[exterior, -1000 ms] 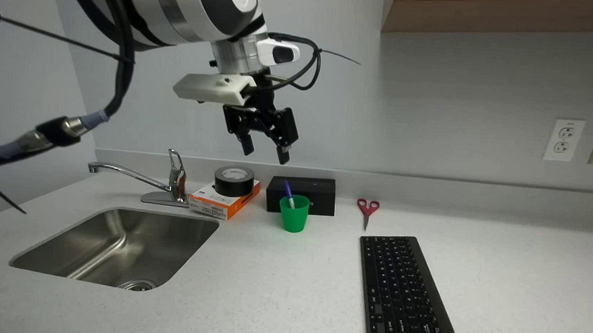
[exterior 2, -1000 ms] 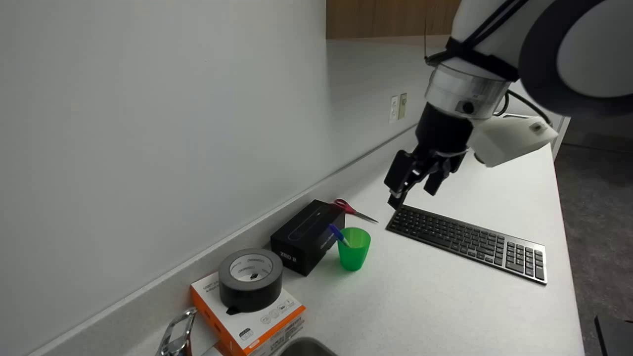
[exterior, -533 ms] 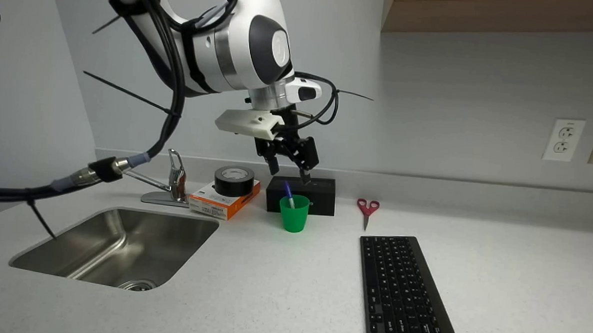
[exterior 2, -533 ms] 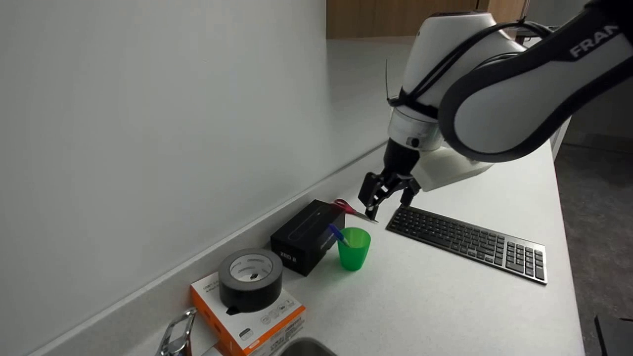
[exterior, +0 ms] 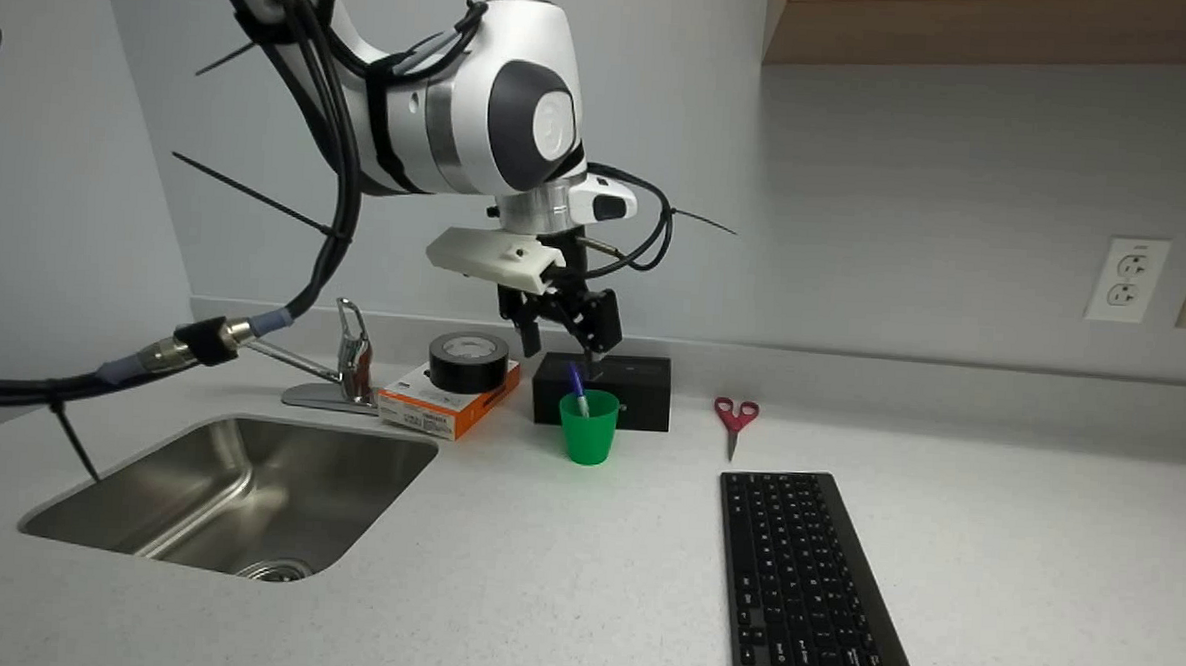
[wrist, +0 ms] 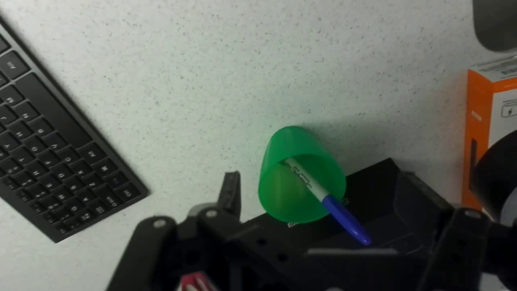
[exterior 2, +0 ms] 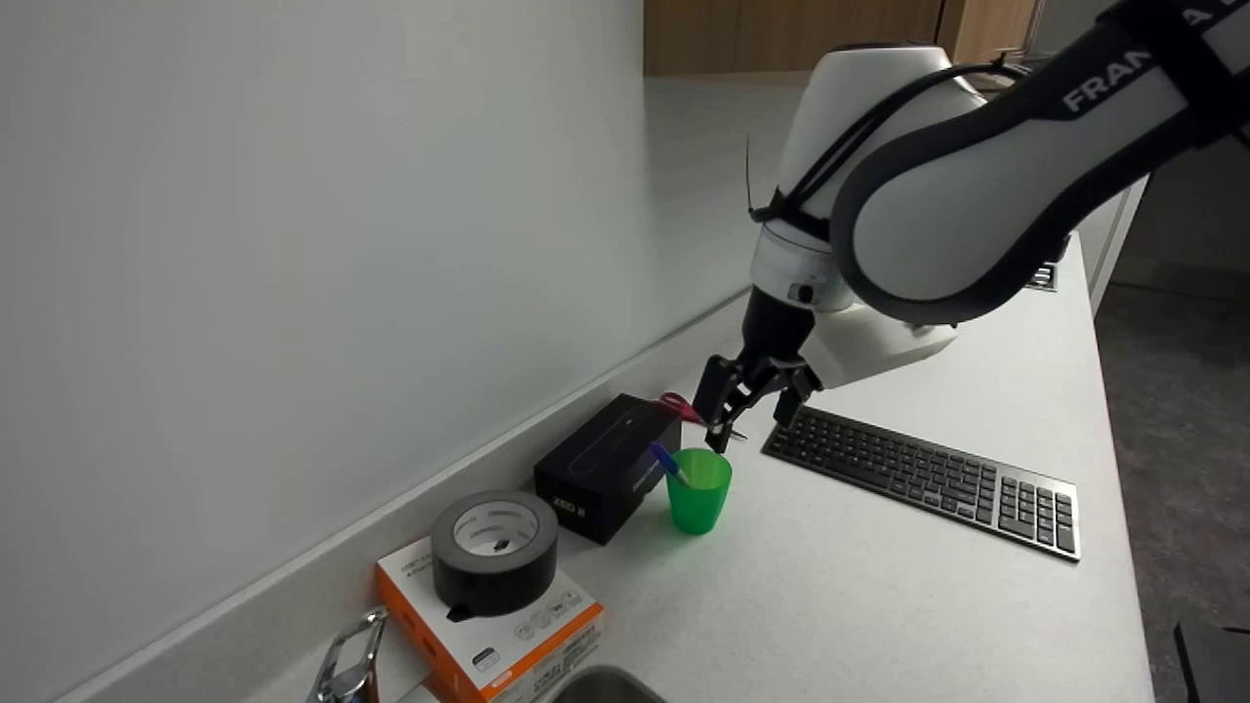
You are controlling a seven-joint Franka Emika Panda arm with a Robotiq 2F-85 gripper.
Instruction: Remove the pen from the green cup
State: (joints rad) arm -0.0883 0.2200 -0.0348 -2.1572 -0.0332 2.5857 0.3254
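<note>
The black two-fingered gripper [exterior: 562,360] hangs, jaws well apart, above the tapered bright green plastic cup [wrist: 290,144], in which a slim blue-and-white pen [wrist: 325,198] leans.

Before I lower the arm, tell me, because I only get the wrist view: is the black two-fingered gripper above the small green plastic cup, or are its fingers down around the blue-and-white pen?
Observer: Above. In an exterior view, a gap shows between the gripper and the rim of the green cup below it.
Operator: Does that red sliver at my bottom edge belong to something?
Observer: Likely to the red-handled metal scissors; in an exterior view they lie with their points toward the slim black keyboard.
Operator: And beyond the corner of the steel sink at my top right?
Observer: A shiny chrome faucet, standing at the sink's wall side in an exterior view.
</note>
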